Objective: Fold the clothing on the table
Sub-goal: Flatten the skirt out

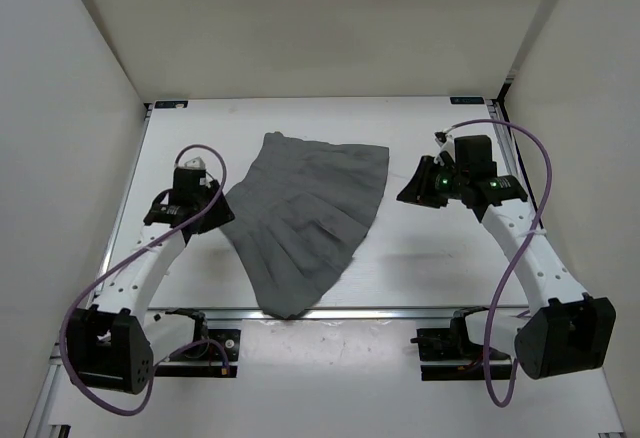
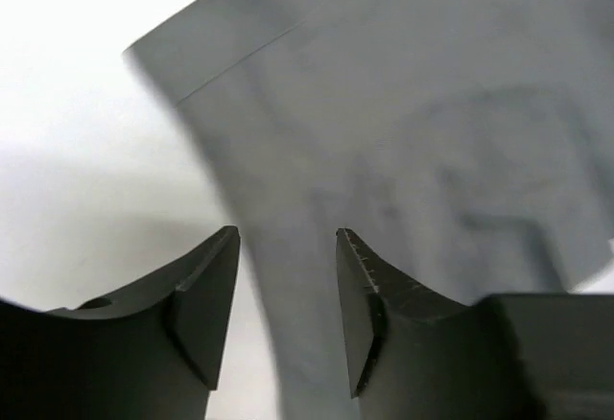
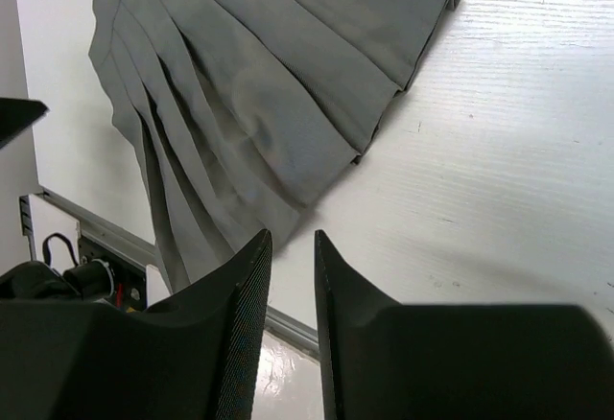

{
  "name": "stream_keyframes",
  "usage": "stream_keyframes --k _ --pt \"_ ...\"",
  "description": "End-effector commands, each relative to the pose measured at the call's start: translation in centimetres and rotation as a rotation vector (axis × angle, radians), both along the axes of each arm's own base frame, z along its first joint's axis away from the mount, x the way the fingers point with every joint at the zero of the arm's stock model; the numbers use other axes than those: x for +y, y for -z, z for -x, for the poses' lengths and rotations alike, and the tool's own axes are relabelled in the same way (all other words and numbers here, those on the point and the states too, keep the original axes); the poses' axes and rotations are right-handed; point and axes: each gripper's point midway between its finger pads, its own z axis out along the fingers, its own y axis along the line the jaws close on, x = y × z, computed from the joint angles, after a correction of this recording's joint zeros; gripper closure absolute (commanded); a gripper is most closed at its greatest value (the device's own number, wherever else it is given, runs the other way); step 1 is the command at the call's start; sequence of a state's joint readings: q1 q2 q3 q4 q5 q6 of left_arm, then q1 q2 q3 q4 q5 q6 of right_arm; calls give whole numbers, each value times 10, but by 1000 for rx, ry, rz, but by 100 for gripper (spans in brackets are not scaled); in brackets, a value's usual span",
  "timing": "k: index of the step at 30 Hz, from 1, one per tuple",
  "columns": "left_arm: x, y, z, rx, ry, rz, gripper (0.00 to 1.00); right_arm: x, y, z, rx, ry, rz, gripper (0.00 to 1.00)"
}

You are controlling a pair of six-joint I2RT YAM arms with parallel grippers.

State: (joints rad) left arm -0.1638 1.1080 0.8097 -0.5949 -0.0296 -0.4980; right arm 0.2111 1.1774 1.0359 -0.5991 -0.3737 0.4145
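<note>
Skirt [image 1: 305, 213]: we are seeing it lying flat on the table [image 1: 430, 258], around the middle, with its narrow end reaching the near rail [image 1: 400, 310].
Left gripper [image 2: 288, 276]: we are finding it at the skirt's left edge.
Right gripper [image 3: 293, 247]: we are finding it to the skirt's right, apart from it.

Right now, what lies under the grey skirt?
The skirt lies flat on the white table. Anything else beneath it cannot be seen, because the fabric covers it.
</note>
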Motion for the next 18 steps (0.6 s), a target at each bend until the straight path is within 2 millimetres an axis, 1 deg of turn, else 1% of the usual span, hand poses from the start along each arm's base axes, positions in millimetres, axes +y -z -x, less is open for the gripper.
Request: stream_keyframes --k 1,2,3,4,5,6,8,9,11,13,14,15,16,17,18 --pt "14 19 14 58 -73 24 42 4 -13 -11 -51 -24 -14 70" --pt "19 26 14 80 -109 45 42 6 -11 -12 -43 -34 -10 70" --pt "21 27 9 71 -131 53 44 5 -13 -13 -52 -31 -4 71" --pt "26 34 7 93 -175 68 51 8 -13 -11 -41 -43 -12 71" --pt "32 45 3 116 -227 88 52 9 -14 -11 -47 -51 -11 71" --pt "35 47 0 113 -253 104 52 10 -14 -11 -43 -50 -16 71" --pt "48 63 -4 143 -333 141 53 14 -12 -10 -39 -66 -16 71" --pt "52 66 -9 140 -366 156 54 8 -13 -9 -44 -52 -13 70" --pt "56 75 -13 145 -390 156 54 5 -11 -7 -37 -41 -14 70" --pt "58 73 -26 116 -411 169 55 0 -11 -3 -41 -39 -13 70" --pt "56 75 -30 112 -412 176 55 -4 -8 -3 -35 -29 -11 71" --pt "59 76 -33 102 -437 171 55 -4 -9 0 -32 -30 -14 71" --pt "58 78 -38 97 -439 170 56 -10 -9 -4 -37 -10 -5 70" --pt "55 82 -38 108 -448 180 56 -10 -11 -2 -35 -14 -10 70" --pt "55 79 -44 92 -452 189 56 -11 -11 -2 -33 -8 -5 70"
